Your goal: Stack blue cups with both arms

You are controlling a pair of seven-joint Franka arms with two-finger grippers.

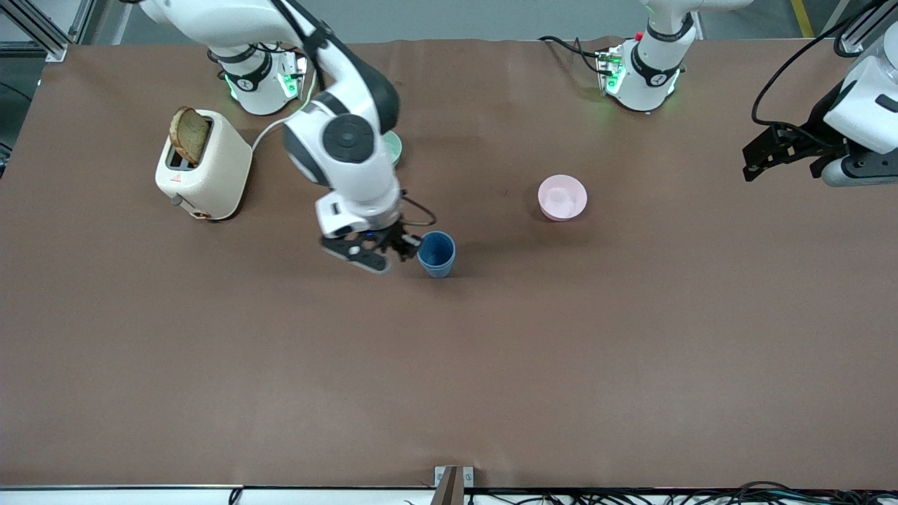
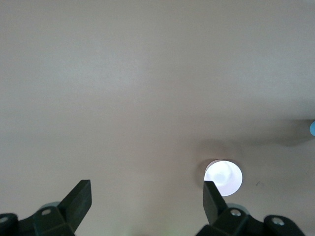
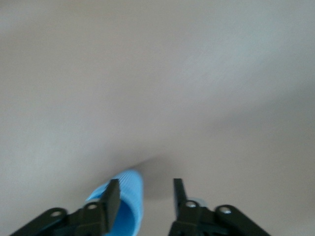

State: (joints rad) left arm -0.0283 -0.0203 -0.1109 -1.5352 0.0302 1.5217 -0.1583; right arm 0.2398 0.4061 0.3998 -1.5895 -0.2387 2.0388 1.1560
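Note:
One blue cup (image 1: 436, 254) stands upright near the middle of the table; I see no second cup apart from it. My right gripper (image 1: 410, 247) is well above the cup's rim on the side toward the right arm's end. In the right wrist view the gripper (image 3: 145, 189) is open, with one finger over the cup's mouth (image 3: 129, 204) and the other outside it. My left gripper (image 1: 780, 163) waits open and empty, high over the left arm's end of the table. It also shows in the left wrist view (image 2: 147, 191), where a sliver of the blue cup (image 2: 312, 129) is at the edge.
A pink bowl (image 1: 562, 197) sits between the cup and the left arm's end, and shows in the left wrist view (image 2: 224, 177). A pale green bowl (image 1: 394, 147) is partly hidden by the right arm. A cream toaster (image 1: 203, 168) holding a toast slice (image 1: 189, 135) stands at the right arm's end.

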